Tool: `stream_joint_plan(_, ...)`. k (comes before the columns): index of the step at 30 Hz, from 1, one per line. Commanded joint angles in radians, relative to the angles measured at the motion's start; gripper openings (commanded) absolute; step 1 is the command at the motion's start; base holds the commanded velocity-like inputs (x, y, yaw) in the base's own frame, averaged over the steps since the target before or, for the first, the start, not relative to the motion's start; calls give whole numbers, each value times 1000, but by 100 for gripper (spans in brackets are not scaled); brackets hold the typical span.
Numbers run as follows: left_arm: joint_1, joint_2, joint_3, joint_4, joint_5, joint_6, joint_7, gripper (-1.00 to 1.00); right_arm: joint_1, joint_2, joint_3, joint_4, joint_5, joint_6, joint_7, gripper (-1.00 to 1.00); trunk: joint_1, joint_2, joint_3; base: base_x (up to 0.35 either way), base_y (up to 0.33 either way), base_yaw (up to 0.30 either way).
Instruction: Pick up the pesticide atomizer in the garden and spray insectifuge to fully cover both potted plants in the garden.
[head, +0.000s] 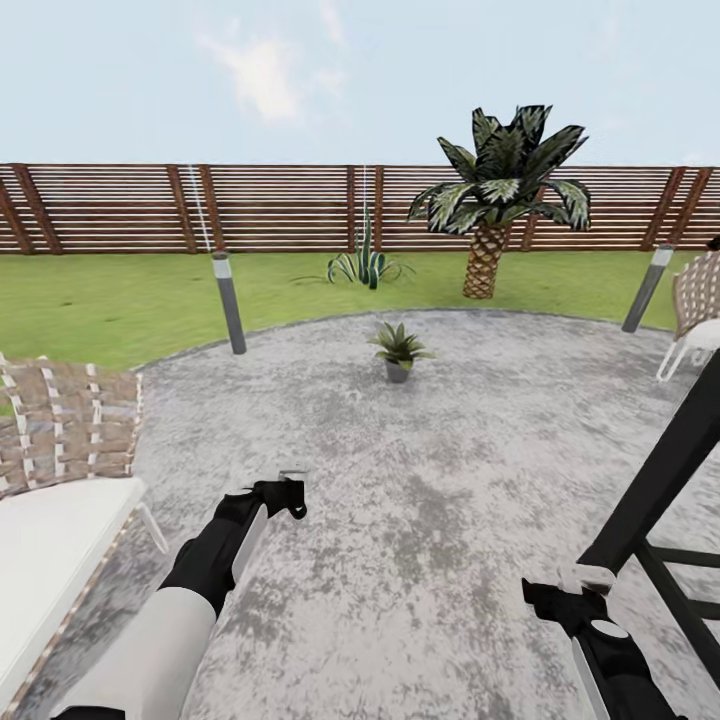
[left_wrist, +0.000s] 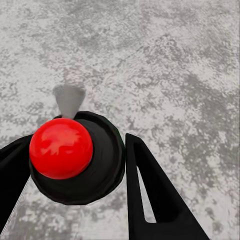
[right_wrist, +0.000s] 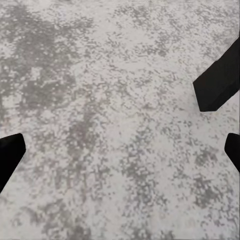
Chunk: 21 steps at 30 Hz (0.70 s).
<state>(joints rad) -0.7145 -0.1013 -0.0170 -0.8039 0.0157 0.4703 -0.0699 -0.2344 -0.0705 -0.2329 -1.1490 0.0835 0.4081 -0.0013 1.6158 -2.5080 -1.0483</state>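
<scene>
Fingers of the left gripper (left_wrist: 75, 170) clamped on the pesticide atomizer (left_wrist: 75, 155): in the left wrist view, dark fingers (left_wrist: 150, 195) flank the black nozzle head on both sides, red dot facing the camera, a pale cone of spray or nozzle tip just past it, can't tell which. In the head view the left gripper (head: 285, 497) holds it low over the patio (head: 450, 480), nozzle pointed roughly forward. That grip makes sense: bottle upright, head free to aim at a plant.

Right gripper (head: 560, 595) fingers spread apart with nothing between them, only bare paving in the right wrist view. Idle arm, parked by the dark frame (head: 660, 480) at right.

One potted plant (head: 399, 350) sits ahead near the patio's far edge, well apart from the atomizer. My read: out of range, base needs to close in before spraying. A second rosette (head: 365, 265) sits on the lawn (head: 120, 300) by the fence (head: 280, 205); pot not visible, so can't confirm it's the other target. Bollard lamp (head: 229, 303) at left, palm (head: 495, 215) at right, woven chair (head: 65, 440) beside the left arm.
</scene>
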Motion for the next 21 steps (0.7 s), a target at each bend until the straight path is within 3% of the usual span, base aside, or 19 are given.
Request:
stream_joint_plan(1, 0, 0, 0, -1, 1, 6, -1, -100, 0, 0, 1, -1, 9, 6, 1, 100, 0, 0, -1, 338, 0, 0)
stream_joint_plan(21, 0, -1, -1, -1, 1, 6, -1, -100, 0, 1, 1, -1, 10, 6, 0, 100, 0, 0, 9, 338, 0, -43)
